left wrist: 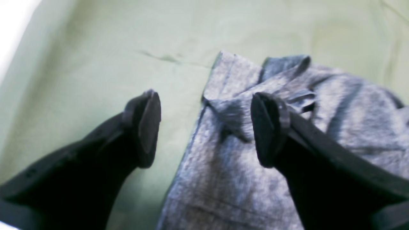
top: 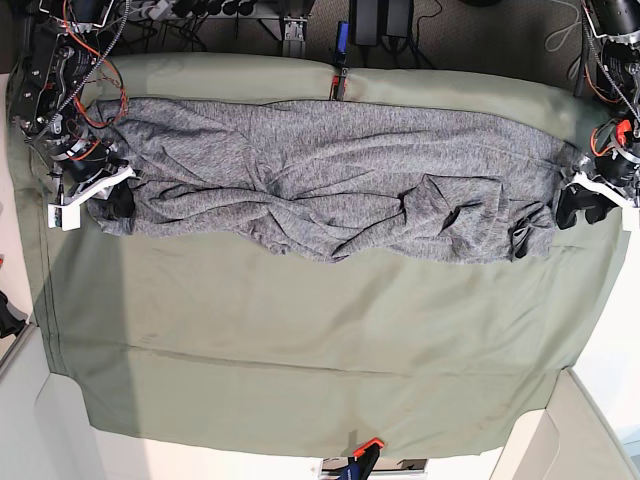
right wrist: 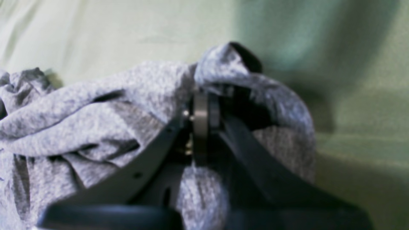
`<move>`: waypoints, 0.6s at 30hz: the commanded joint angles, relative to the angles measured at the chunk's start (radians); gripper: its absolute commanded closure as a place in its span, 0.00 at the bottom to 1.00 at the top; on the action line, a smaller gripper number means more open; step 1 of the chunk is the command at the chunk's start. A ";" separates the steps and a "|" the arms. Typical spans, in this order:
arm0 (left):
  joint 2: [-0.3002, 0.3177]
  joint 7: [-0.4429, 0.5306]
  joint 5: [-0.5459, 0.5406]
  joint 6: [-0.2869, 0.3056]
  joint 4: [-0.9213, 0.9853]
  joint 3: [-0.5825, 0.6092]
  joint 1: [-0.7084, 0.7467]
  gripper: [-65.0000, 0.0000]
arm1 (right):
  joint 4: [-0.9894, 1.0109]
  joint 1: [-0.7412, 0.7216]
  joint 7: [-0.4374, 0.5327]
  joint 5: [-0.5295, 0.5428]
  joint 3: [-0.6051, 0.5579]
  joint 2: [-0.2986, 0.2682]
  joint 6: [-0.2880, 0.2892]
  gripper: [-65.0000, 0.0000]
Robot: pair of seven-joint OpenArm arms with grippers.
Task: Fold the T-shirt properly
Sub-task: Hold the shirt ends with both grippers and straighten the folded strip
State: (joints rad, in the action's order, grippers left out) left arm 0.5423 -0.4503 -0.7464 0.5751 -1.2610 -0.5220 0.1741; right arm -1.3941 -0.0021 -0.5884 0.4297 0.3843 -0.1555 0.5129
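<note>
The T-shirt (top: 330,185) lies stretched side to side across the counter (top: 300,350). The left gripper (left wrist: 204,127) stands spread over its edge. The right gripper (right wrist: 204,118), fingers pressed together, seems to pinch bunched cloth that hides the tips.

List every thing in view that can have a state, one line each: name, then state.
T-shirt: stretched in a long, wrinkled band across the far side of the table, not yet a neat fold.
Left gripper: open, fingers spread, nothing between them, over the shirt's edge.
Right gripper: shut on the T-shirt, fabric bunched around it.
Table cloth: spread flat, lightly creased.
</note>
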 commanded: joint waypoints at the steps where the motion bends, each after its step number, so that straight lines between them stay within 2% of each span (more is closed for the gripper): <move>1: 0.035 0.020 -0.036 0.022 0.031 -0.008 -0.026 0.28 | -0.013 -0.006 -0.011 -0.003 0.003 -0.011 0.011 1.00; 4: 0.056 0.017 -0.088 0.063 0.152 -0.008 -0.075 0.28 | -0.013 -0.006 -0.011 -0.003 0.003 -0.011 0.011 1.00; 7: 0.070 -0.047 -0.182 0.118 0.237 -0.008 -0.117 0.28 | -0.013 -0.006 -0.011 -0.003 0.003 -0.011 0.011 1.00; 12: 0.073 -0.148 -0.249 0.123 0.321 -0.007 -0.160 0.28 | -0.013 -0.006 -0.011 -0.003 0.003 -0.010 0.011 1.00; 15: 0.074 -0.160 -0.256 0.123 0.333 -0.006 -0.160 0.28 | -0.013 -0.006 -0.011 -0.003 0.003 -0.011 0.011 1.00; 18: 0.077 -0.237 -0.265 0.123 0.333 -0.006 -0.160 0.28 | -0.013 -0.006 -0.011 -0.004 0.003 -0.011 0.011 1.00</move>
State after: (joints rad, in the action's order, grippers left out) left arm 0.5961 -0.6765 -1.0115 0.6891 -0.9199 -0.5247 0.0212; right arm -1.3941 0.0002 -0.5888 0.4267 0.3843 -0.1551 0.5137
